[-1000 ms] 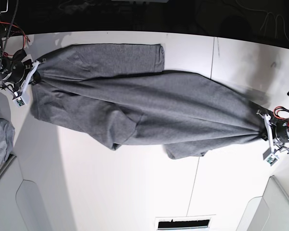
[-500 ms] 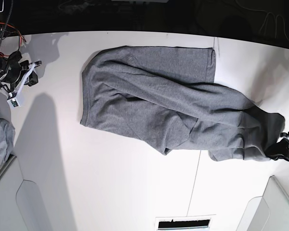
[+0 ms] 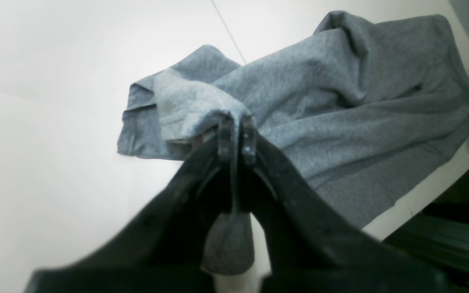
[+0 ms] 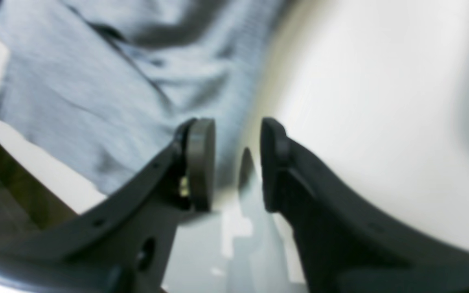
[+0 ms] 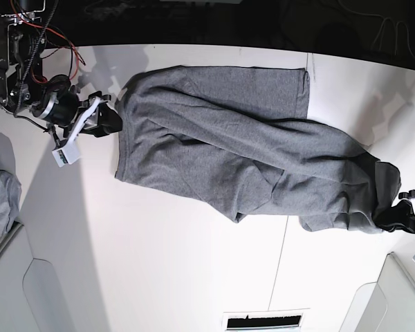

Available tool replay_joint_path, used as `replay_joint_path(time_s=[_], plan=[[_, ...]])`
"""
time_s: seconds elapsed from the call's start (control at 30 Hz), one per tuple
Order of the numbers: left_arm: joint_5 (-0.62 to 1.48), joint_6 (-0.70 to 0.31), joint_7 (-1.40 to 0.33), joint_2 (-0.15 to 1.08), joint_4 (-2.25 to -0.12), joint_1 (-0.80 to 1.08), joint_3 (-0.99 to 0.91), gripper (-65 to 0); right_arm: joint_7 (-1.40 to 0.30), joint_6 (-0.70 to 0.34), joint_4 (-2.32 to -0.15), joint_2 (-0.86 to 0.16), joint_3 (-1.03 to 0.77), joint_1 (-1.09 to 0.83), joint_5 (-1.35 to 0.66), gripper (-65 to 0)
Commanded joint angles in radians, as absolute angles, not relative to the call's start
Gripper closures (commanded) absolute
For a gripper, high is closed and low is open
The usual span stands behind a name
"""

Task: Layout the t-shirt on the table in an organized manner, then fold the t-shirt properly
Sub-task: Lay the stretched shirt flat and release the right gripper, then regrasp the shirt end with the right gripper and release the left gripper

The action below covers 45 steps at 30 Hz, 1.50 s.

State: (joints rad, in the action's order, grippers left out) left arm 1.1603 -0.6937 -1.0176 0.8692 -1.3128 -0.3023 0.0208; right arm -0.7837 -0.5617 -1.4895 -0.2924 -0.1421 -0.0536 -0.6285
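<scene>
The heather-grey t-shirt [image 5: 249,145] lies rumpled and stretched across the white table [image 5: 159,263]. My left gripper [image 5: 395,214] is at the shirt's right end. In the left wrist view it [image 3: 236,136] is shut on a pinched fold of the t-shirt [image 3: 340,101], with a tab of cloth hanging between the jaws. My right gripper [image 5: 109,122] is at the shirt's left edge. In the right wrist view it [image 4: 236,162] is open and empty, with the t-shirt [image 4: 96,81] just ahead and to the left of its fingers [image 4: 200,162].
A paler grey cloth bundle [image 5: 0,187] lies at the left edge. Light grey bins stand at the bottom left [image 5: 28,297] and bottom right [image 5: 401,297]. A dark slot [image 5: 263,321] sits at the near edge. A thin seam [image 5: 280,270] crosses the table.
My right gripper let go of the shirt, which slid right and slackened. The right gripper pulled back left, then moved in to the shirt's left edge. The left gripper still holds the shirt.
</scene>
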Motion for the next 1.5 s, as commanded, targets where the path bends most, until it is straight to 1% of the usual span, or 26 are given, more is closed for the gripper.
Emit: replay_joint_path(time_s=[0.0,0.07,0.2,0.27,0.37,0.4,0.43,0.57,0.67,0.9,0.93,0.97,1.0,1.07,1.13,1.23,1.33,1.47], plan=[[1.179,-0.698,-1.003,0.887,-1.324,-0.326,0.009,0.0,-0.76,-0.572,-1.53,-0.281,-0.155,-0.039,-0.646,-19.4],[1.179,-0.698,-1.007,0.875,-1.324,-0.323,0.009,0.0,-0.759,-0.572,-1.56,-0.241,-0.162,-0.035,-0.626,-19.4],[1.179,-0.698,-1.007,0.859,-1.324,-0.309,0.009,0.0,-0.737,-0.553,-1.547,-0.149,-0.164,0.001,-0.529,-19.6],[1.183,-0.698,-1.007,0.856,-1.324,-0.301,0.009,0.0,-0.702,-0.545,-1.522,-0.113,-0.164,0.022,-0.463,-23.4],[1.187,-0.698,-1.007,0.856,-1.324,-0.299,0.009,0.0,-0.665,-0.514,-1.46,-0.086,-0.164,0.058,-0.38,-33.4],[1.186,-0.698,-1.007,0.856,-1.324,-0.299,0.009,0.0,-0.652,-0.501,-1.441,-0.085,-0.164,0.07,-0.359,-35.3],[1.186,-0.698,-1.007,0.856,-1.324,-0.299,0.009,0.0,-0.643,-0.488,-1.423,-0.086,-0.164,0.08,-0.342,-35.7],[1.186,-0.698,-1.007,0.857,-1.324,-0.296,0.009,0.0,-0.621,-0.387,-1.388,-0.086,-0.165,0.12,-0.268,-35.6],[1.187,-0.698,-1.015,0.857,-1.324,-0.294,0.009,0.0,-0.621,-0.377,-1.356,-0.084,-0.164,0.146,-0.269,-35.6],[1.197,-0.698,-1.015,0.857,-1.324,-0.294,0.009,0.0,-0.609,-0.381,-1.159,-0.077,-0.164,0.235,-0.288,-35.5],[1.197,-0.698,-1.015,0.857,-1.324,-0.294,0.009,0.0,-0.609,-0.381,-1.143,-0.077,-0.164,0.236,-0.295,-35.0],[1.197,-0.698,-1.015,0.857,-1.324,-0.294,0.009,0.0,-0.605,-0.382,-1.132,-0.076,-0.164,0.236,-0.299,-32.2],[1.196,-0.698,-1.015,0.857,-1.324,-0.294,0.009,0.0,-0.601,-0.381,-1.124,-0.076,-0.164,0.236,-0.299,-27.1],[1.196,-0.698,-1.015,0.857,-1.324,-0.294,0.009,0.0,-0.59,-0.382,-1.122,-0.077,-0.164,0.236,-0.299,-13.6],[1.196,-0.698,-1.014,0.857,-1.324,-0.294,0.009,0.0,-0.556,-0.419,-1.122,-0.077,-0.164,0.245,-0.299,0.0],[1.193,-0.698,-1.005,0.859,-1.324,-0.302,0.009,0.0,-0.506,-0.505,-1.122,-0.078,-0.165,0.278,-0.296,0.0],[1.191,-0.698,-0.972,0.87,-1.324,-0.334,0.009,0.0,-0.506,-0.528,-1.124,-0.078,-0.165,0.34,-0.295,0.0],[1.194,-0.698,-0.965,0.893,-1.324,-0.424,0.009,0.0,-0.521,-0.528,-1.158,-0.091,-0.165,0.435,-0.297,0.0]])
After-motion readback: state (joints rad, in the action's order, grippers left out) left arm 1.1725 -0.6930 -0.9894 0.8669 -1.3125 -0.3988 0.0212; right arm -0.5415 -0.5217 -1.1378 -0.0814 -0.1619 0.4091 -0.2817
